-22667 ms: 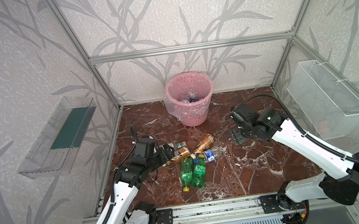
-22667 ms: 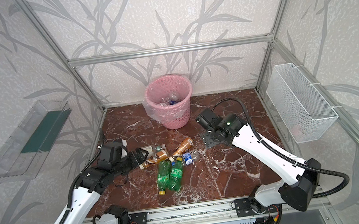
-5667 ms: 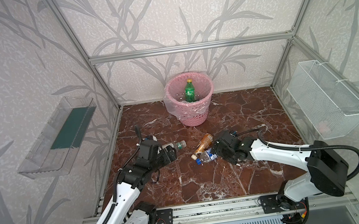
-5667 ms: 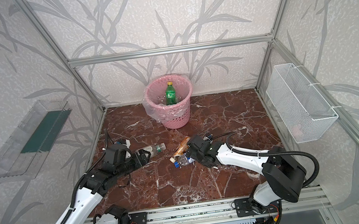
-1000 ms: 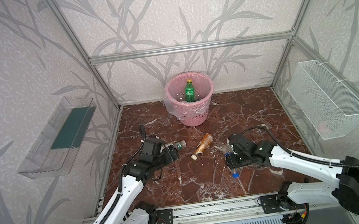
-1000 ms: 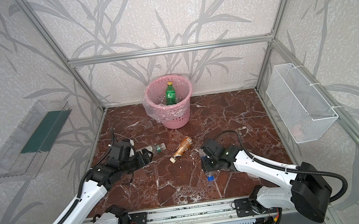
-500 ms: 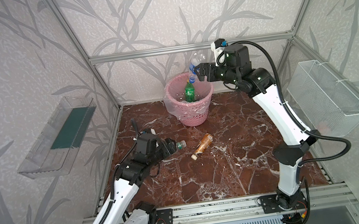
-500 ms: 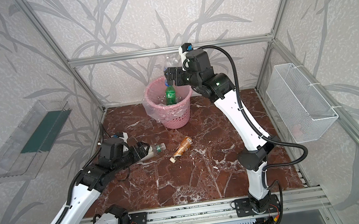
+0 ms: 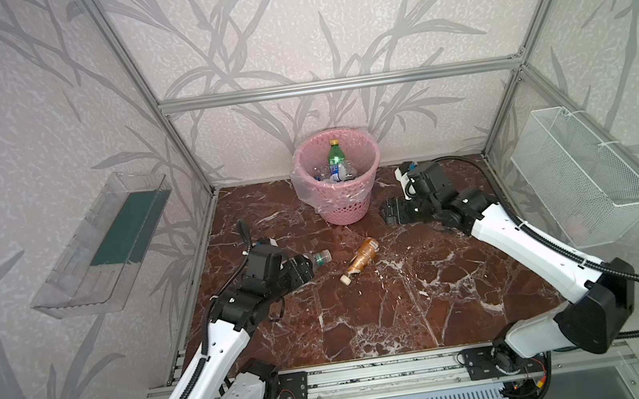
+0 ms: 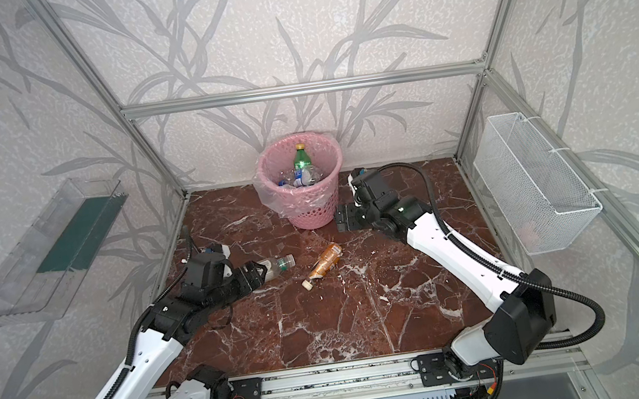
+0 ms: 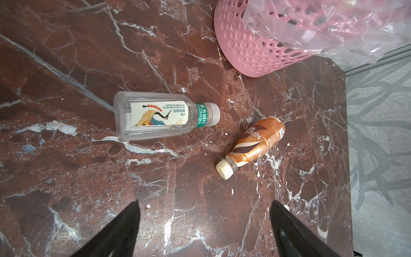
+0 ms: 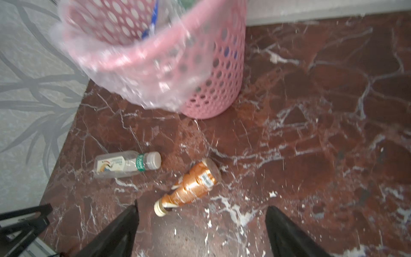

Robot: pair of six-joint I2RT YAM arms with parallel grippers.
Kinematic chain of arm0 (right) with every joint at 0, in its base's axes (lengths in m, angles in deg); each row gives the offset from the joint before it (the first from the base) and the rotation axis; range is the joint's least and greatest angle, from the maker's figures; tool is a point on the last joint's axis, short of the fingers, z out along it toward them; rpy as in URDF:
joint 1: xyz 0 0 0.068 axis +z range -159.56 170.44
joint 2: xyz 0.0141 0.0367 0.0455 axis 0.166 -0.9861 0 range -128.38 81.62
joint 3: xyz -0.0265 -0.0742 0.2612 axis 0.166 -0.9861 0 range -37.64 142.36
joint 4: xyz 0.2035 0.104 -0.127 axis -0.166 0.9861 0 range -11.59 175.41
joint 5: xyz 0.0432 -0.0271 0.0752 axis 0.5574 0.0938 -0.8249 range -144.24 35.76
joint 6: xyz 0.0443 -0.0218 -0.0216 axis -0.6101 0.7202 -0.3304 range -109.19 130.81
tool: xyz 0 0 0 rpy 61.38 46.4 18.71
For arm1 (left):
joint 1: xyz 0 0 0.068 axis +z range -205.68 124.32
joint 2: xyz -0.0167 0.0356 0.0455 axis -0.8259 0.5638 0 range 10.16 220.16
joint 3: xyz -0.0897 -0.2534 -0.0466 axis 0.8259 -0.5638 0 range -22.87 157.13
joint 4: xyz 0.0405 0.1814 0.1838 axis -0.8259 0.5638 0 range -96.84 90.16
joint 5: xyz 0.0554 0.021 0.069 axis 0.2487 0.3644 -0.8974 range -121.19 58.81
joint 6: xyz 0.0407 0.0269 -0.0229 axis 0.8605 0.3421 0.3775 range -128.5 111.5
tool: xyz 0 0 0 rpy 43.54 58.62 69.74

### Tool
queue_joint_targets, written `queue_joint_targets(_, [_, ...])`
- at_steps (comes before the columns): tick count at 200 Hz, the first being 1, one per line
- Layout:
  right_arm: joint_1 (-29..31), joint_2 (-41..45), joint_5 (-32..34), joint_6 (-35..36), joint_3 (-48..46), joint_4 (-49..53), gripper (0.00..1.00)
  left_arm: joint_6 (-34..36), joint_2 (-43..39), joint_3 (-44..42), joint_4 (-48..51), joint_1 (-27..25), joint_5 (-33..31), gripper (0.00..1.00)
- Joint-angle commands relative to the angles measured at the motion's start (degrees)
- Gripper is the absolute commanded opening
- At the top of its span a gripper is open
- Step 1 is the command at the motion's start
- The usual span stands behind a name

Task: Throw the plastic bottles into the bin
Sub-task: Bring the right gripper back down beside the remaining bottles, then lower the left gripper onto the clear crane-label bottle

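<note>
In a top view your bin, a green bottle upright inside, stands near the back wall with a clear bottle and a brown bottle lying on the floor before it; the wrist views show your left claw and right claw both spread, empty.

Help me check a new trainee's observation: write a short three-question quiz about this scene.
1. How many bottles lie on the marble floor outside the bin? A one, B two, C four.
2. True or false: the right pincer grips a bottle.
3. Fill in: the bottle standing neck-up in the bin is ___ in colour.

Key
1. B: the clear white-labelled bottle and the orange-brown bottle.
2. False: its jaws are open with nothing between them.
3. Green.
</note>
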Motion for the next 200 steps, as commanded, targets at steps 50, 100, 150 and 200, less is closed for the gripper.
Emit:
queue_joint_targets(50, [3.4, 7.2, -3.8, -8.1, -20.8, -9.5, 0.86, 3.1, 3.8, 0.4, -2.3, 0.4, -1.9, 0.91])
queue_joint_targets(100, [7.8, 6.8, -5.2, -10.2, -26.1, -13.3, 0.86, 12.6, 8.1, 4.6, 0.1, 0.6, -6.6, 0.90])
queue_joint_targets(150, [9.2, 7.9, -6.8, -11.1, -29.0, -15.6, 0.85, 19.5, 13.3, 7.4, 1.1, 0.8, -8.1, 0.91])
queue_joint_targets(200, [9.2, 9.8, -8.0, -10.3, -31.2, -16.7, 0.84, 22.7, 18.4, 9.0, 0.3, 1.6, -7.7, 0.93])
